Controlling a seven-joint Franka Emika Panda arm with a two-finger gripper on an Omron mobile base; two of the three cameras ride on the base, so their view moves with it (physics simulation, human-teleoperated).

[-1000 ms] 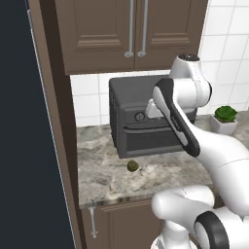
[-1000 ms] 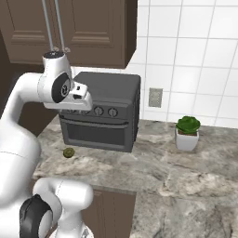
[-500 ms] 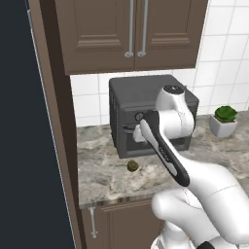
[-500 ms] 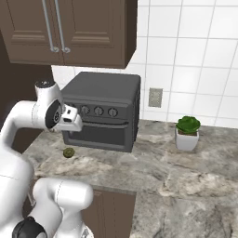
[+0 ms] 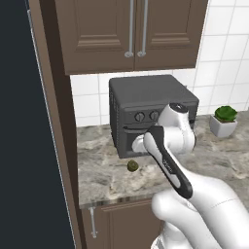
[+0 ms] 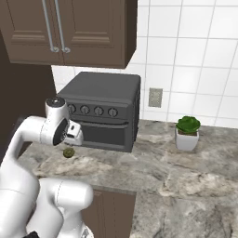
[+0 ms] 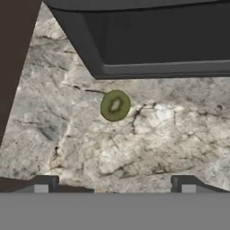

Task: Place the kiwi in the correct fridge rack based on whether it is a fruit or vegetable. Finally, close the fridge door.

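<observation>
Kiwi — one, on counter — before one oven.

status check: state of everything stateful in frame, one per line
kiwi: lying on the counter just in front of the toaster oven, not held
gripper: open, above the kiwi, nothing between its fingertips
toaster oven: door shut
upper cabinet: both doors shut
lower cabinet: door shut
potted plant: upright on the counter
</observation>
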